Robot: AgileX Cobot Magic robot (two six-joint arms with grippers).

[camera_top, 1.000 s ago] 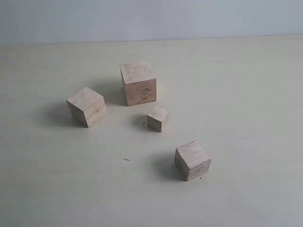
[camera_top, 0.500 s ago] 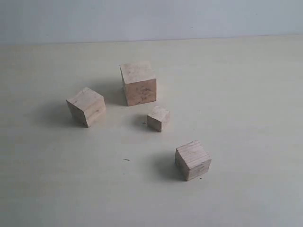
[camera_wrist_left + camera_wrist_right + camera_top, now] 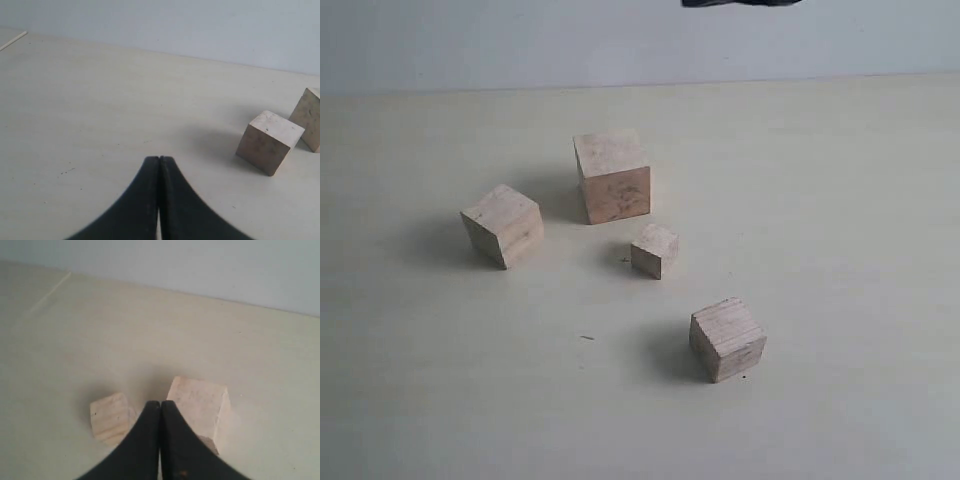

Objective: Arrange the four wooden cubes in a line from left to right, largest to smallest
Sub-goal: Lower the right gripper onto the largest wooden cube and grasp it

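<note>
Four pale wooden cubes stand apart on the table. The largest cube is at the back, the second largest cube to its left, the smallest cube in the middle and the third cube nearest the front. My left gripper is shut and empty over bare table, with the second largest cube and the largest cube off to one side. My right gripper is shut and empty above a smaller cube and a bigger cube; I cannot tell which ones.
The cream table meets a pale wall at the back. A dark piece of an arm pokes in at the top edge of the exterior view. The left arm does not show in that view.
A dark piece of an arm has come into the top edge of the exterior view. The four cubes have not moved.
</note>
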